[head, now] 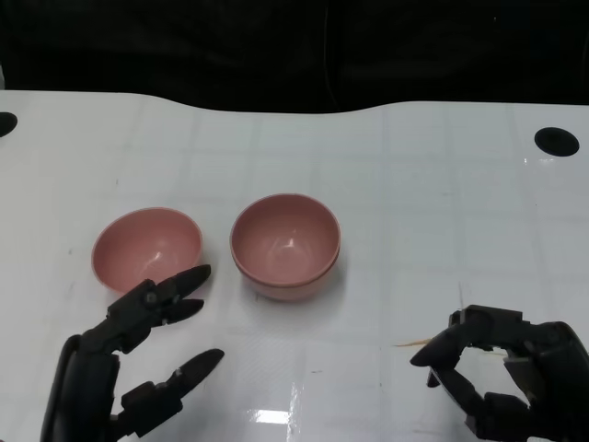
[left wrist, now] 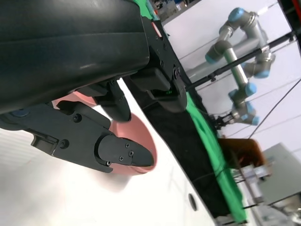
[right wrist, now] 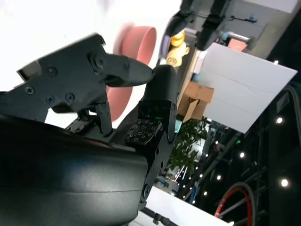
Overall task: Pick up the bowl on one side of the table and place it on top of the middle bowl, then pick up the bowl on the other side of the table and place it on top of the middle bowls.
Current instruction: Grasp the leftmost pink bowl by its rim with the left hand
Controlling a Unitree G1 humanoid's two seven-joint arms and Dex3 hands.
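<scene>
Three pink bowls stand on the white table point(head: 414, 212). The left bowl point(head: 147, 247) sits upright and empty. The middle bowl point(head: 285, 244) shows a double rim, as of two bowls nested. My left hand point(head: 138, 359) is just in front of the left bowl, fingers spread and holding nothing; its upper fingertips point(head: 189, 281) almost reach the bowl's near rim. In the left wrist view a pink bowl point(left wrist: 136, 136) lies right behind the fingers point(left wrist: 117, 153). My right hand point(head: 502, 373) is at the lower right, fingers bent but apart, empty. The right wrist view shows a pink bowl point(right wrist: 136, 42) beyond the hand point(right wrist: 117, 89).
Round black holes sit at the table's far right point(head: 557, 141) and far left point(head: 5, 122). The table's far edge meets a dark background. A thin yellowish streak point(head: 409, 343) lies beside the right hand. A robot arm with blue joints point(left wrist: 240, 56) stands beyond the table.
</scene>
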